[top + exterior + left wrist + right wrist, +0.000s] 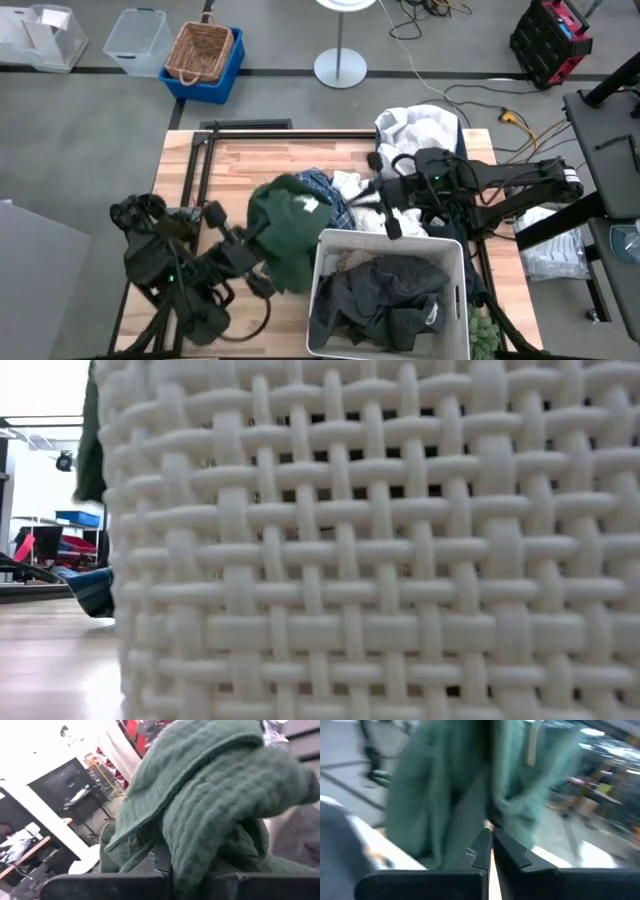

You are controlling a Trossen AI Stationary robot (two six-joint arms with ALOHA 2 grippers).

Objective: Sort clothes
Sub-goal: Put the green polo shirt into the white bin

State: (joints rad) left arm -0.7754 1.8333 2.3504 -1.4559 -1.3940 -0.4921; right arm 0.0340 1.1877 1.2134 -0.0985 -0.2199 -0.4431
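The left claw (165, 870) was pinching the dark green garment (287, 228), which hung bunched above the wooden counter (240, 165), just beside the white woven bin (322, 252). The right claw (489, 851) was pressed together near the same green fabric (whether it held any could not be told). Dark grey clothes (385, 295) lay in the bin; white (420, 125) and plaid (322, 185) ones lay behind.
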